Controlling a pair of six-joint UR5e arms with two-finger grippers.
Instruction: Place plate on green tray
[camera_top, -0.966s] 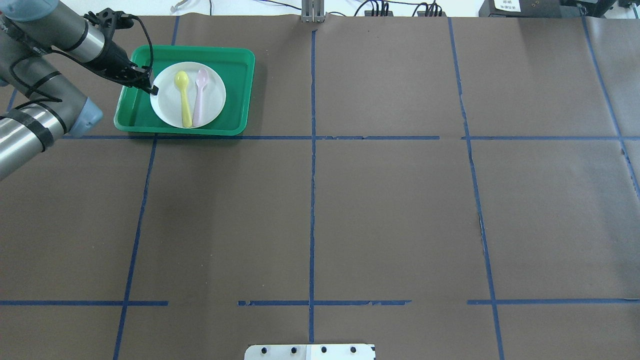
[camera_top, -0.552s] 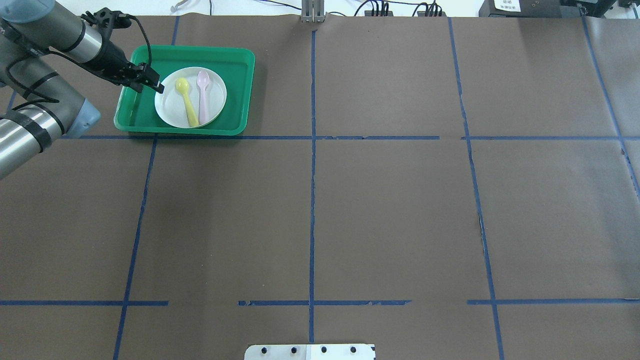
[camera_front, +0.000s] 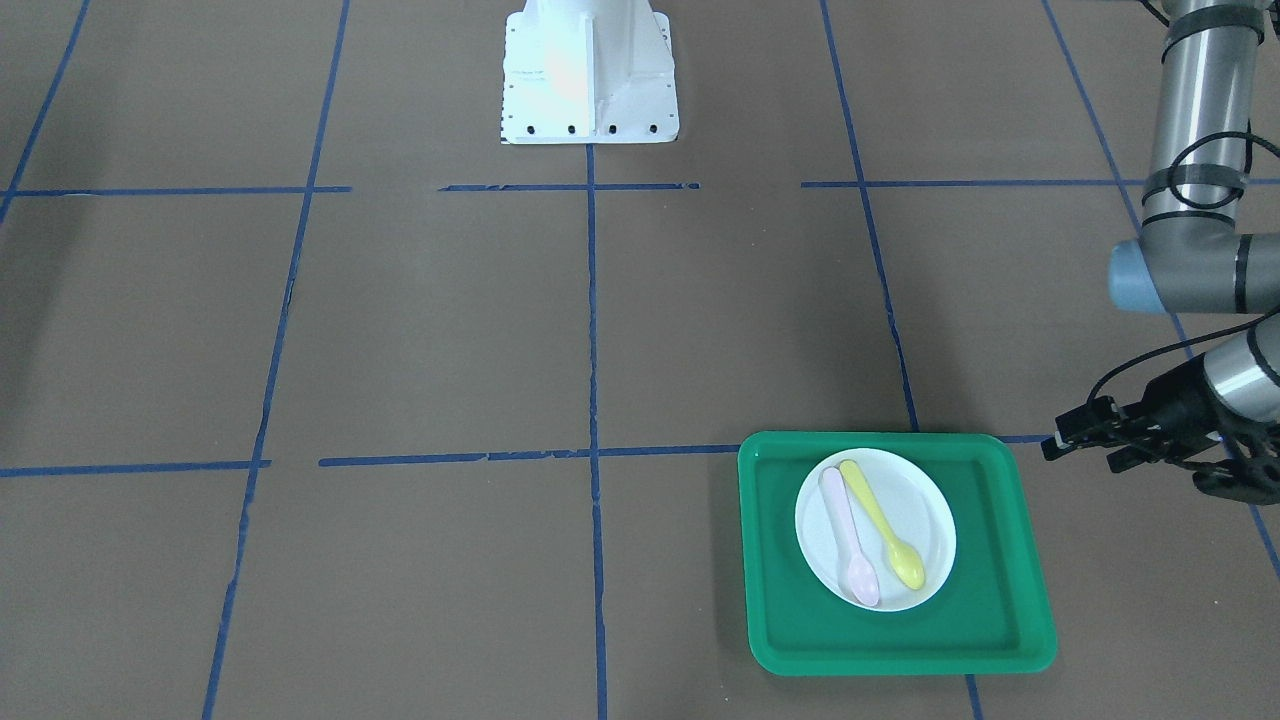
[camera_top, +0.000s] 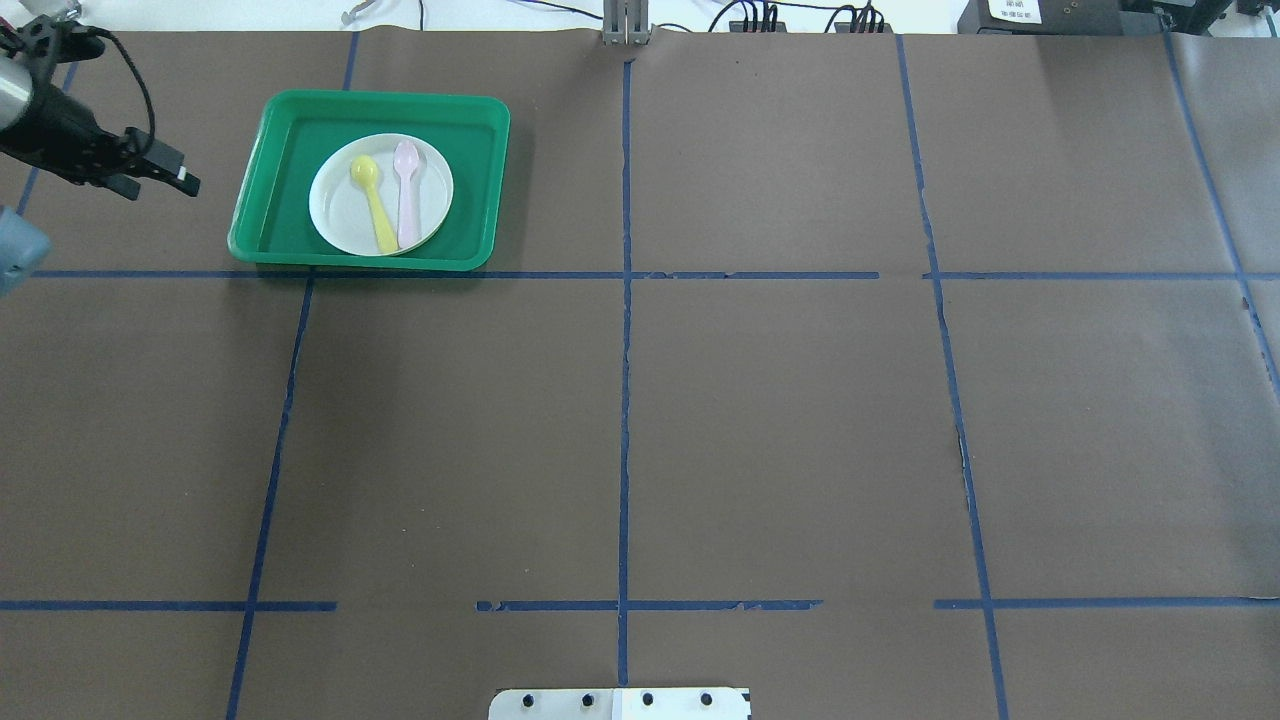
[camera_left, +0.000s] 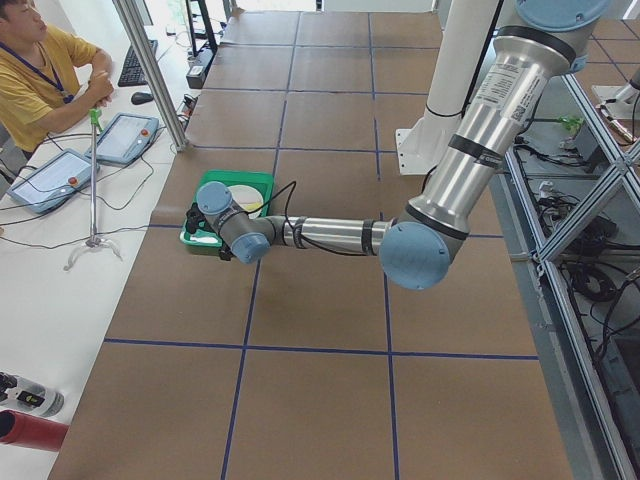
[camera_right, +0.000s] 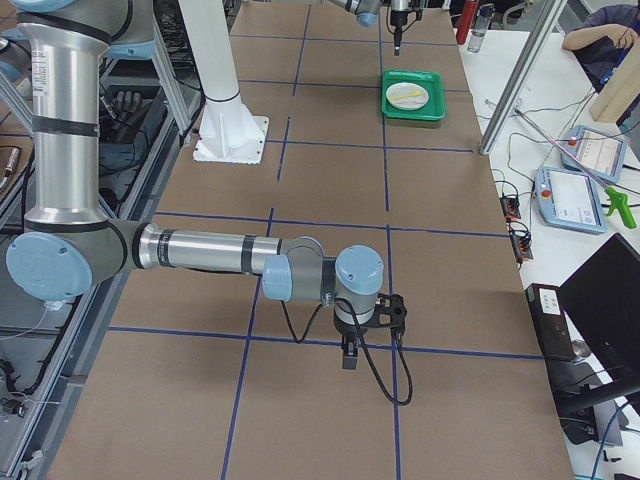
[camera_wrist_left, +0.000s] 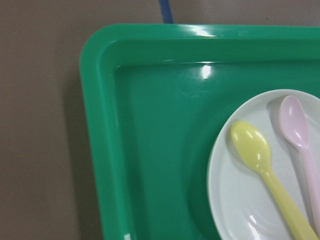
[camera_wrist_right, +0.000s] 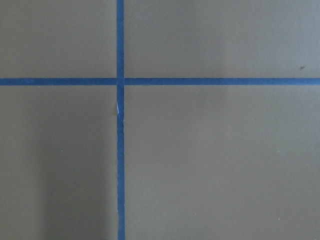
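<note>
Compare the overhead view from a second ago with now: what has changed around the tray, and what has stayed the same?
The left gripper, which was holding the plate by its rim, let it settle flat, opened and drew back off the green tray towards the view's left. It now hangs empty over the table. Unchanged: the tray's position, the plate on it, and the yellow spoon and pink spoon on the plate.

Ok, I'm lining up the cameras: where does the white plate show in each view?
Front-facing: plate lower right, inside the green tray.
Overhead: upper left.
Exterior left: left of centre, partly hidden.
Exterior right: top, right of centre.
Left wrist: lower right corner.
Right wrist: not in it.
Shared landmark: the green tray around it.
</note>
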